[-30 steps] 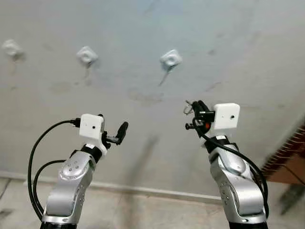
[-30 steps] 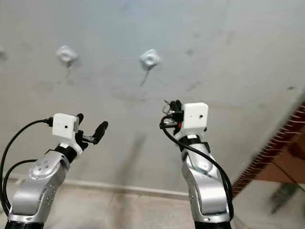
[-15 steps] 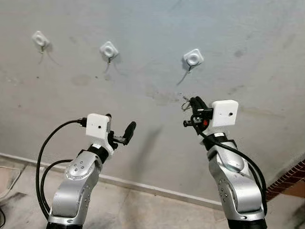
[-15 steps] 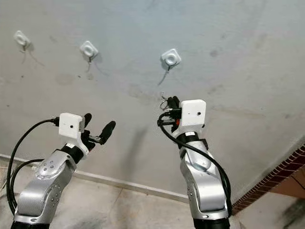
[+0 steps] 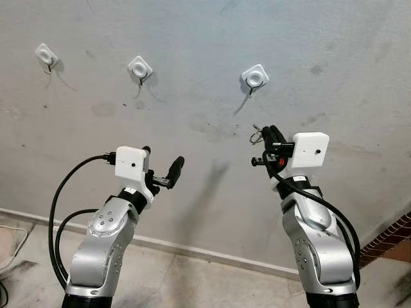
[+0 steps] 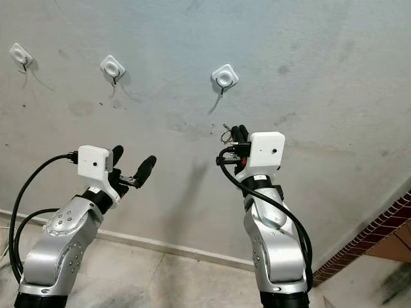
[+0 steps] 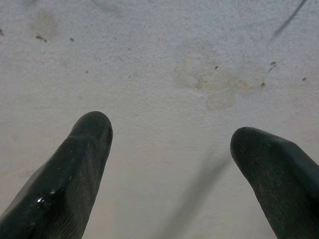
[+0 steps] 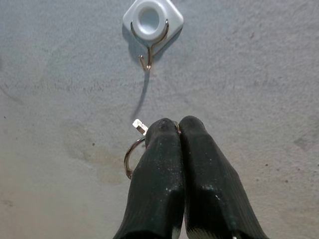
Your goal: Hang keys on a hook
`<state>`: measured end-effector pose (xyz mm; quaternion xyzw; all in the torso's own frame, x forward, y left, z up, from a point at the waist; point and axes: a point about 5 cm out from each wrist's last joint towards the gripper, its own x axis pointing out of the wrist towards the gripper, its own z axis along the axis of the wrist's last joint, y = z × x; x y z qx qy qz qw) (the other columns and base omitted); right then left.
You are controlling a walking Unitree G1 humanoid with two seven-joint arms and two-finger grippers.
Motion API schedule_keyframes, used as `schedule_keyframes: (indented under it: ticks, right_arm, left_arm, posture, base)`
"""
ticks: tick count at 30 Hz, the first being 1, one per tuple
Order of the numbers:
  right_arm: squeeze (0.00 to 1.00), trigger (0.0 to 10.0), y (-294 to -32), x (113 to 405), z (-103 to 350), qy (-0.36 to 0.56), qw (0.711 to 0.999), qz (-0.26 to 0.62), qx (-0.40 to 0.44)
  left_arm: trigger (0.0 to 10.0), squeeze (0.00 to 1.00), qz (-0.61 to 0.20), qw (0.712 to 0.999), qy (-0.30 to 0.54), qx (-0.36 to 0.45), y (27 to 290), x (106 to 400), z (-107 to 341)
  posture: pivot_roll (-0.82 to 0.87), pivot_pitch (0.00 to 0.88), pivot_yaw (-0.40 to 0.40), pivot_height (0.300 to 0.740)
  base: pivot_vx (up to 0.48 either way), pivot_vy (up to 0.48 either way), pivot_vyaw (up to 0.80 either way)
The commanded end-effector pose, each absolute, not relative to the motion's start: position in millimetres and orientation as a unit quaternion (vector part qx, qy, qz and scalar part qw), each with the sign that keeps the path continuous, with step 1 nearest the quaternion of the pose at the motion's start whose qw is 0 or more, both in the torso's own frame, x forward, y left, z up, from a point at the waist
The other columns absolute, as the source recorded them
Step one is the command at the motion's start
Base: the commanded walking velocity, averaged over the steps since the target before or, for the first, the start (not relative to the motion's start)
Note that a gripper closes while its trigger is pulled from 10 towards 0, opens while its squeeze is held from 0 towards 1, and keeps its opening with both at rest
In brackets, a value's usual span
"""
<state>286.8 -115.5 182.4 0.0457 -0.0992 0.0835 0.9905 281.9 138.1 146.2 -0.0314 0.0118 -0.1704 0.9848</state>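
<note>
Three white hooks are fixed in a row on the grey wall: a left hook (image 5: 46, 56), a middle hook (image 5: 139, 67) and a right hook (image 5: 255, 77). My right gripper (image 5: 273, 135) is raised below the right hook and shut on a key ring (image 5: 256, 135), whose wire loop sticks out beside the fingertips. In the right wrist view the key ring (image 8: 133, 155) hangs below the right hook (image 8: 151, 22) with a gap of bare wall between them. My left gripper (image 5: 163, 165) is held up lower left, open and holding nothing, facing bare wall (image 7: 199, 79).
The wall meets a tiled floor (image 5: 167, 276) along a pale skirting strip (image 5: 192, 251). A brick edge (image 5: 388, 240) shows at the lower right. A white cable (image 5: 13, 237) lies on the floor at the far left.
The camera has tilted, so the hooks sit slightly higher in view. My right gripper has risen slightly toward the right hook with the key ring still in it.
</note>
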Motion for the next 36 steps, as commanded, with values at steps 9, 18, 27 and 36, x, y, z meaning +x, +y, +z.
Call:
schedule_keyframes:
  ticks: [9,18,27,36]
  right_arm:
    - [0.00,10.0,-116.5,285.6,194.5,-0.125,0.988,0.080,0.049]
    - [0.00,10.0,-123.6,282.2,194.3,-0.124,0.989,0.074,0.042]
    - [0.00,10.0,-128.9,268.5,193.7,-0.117,0.989,0.081,0.039]
    - [0.00,10.0,-138.4,244.6,191.0,-0.097,0.990,0.100,0.027]
  left_arm:
    - [10.0,0.00,-0.168,0.984,0.003,-0.062,132.1,287.6,163.8]
    - [10.0,0.00,-0.175,0.982,0.004,-0.069,127.8,283.1,165.8]
    - [10.0,0.00,-0.153,0.988,0.008,-0.009,147.7,270.0,164.5]
    - [10.0,0.00,-0.115,0.992,0.024,0.042,177.4,250.0,157.0]
  posture:
    - [0.13,0.000,-0.010,0.740]
    - [0.12,0.000,-0.013,0.740]
    - [0.14,0.000,-0.022,0.740]
    - [0.16,0.000,-0.032,0.740]
  base:
    - [0.260,0.000,0.00]
    - [0.280,0.000,0.00]
    - [0.058,0.000,0.00]
    - [0.000,0.000,0.00]
